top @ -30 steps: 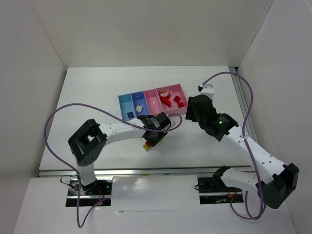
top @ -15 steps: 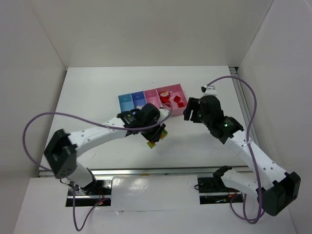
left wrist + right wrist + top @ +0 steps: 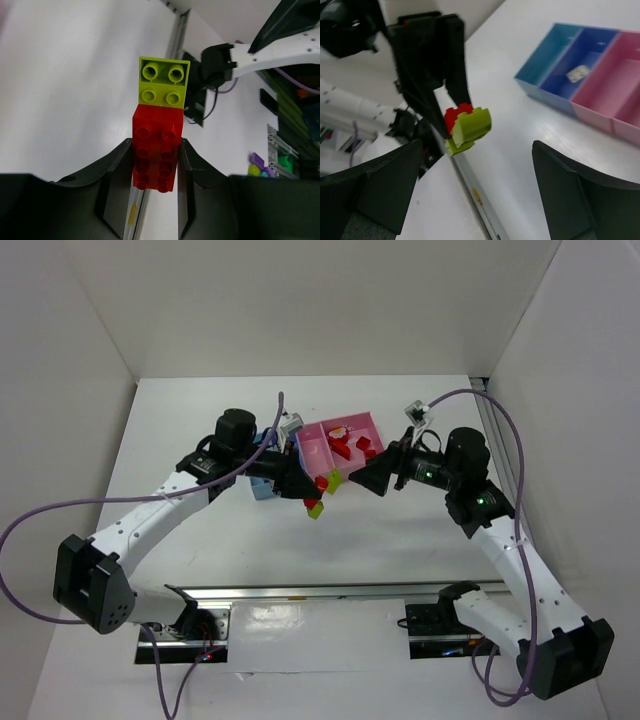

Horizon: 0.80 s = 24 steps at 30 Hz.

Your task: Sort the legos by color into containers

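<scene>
A red brick [image 3: 156,150], a lime brick [image 3: 164,82] stuck to its end, hangs near the trays [image 3: 315,447]; other reds [image 3: 355,447] lie in the widest.

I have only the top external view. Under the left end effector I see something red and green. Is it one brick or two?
Observer: Two. The left wrist view shows the left end effector shut on a red brick, with a lime green brick stuck on its far end.
Operator: And on the right side?
Observer: The right end effector is wide open and holds nothing.
Operator: What else is hidden from me?
Observer: One small beige piece lies in the darker blue tray.
</scene>
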Each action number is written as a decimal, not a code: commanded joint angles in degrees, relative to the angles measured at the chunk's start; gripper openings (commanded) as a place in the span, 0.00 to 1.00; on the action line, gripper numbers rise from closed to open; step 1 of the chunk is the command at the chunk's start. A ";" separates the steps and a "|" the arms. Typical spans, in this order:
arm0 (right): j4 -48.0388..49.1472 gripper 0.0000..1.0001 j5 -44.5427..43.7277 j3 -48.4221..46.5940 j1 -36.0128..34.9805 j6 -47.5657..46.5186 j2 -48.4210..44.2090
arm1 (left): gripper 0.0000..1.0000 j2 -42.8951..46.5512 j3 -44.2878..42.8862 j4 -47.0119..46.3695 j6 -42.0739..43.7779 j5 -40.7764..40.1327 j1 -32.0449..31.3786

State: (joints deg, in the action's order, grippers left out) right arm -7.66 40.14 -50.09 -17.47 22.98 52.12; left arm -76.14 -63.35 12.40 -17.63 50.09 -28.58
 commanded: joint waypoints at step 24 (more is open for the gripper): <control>15.57 0.36 18.84 -6.08 -11.27 0.48 14.24 | 0.00 1.16 3.41 -16.62 -7.52 15.13 2.91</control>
State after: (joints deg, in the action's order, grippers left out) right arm 3.88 57.78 -53.32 -27.22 23.46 66.81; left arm -76.53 -59.44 -1.65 -26.81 66.08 -25.80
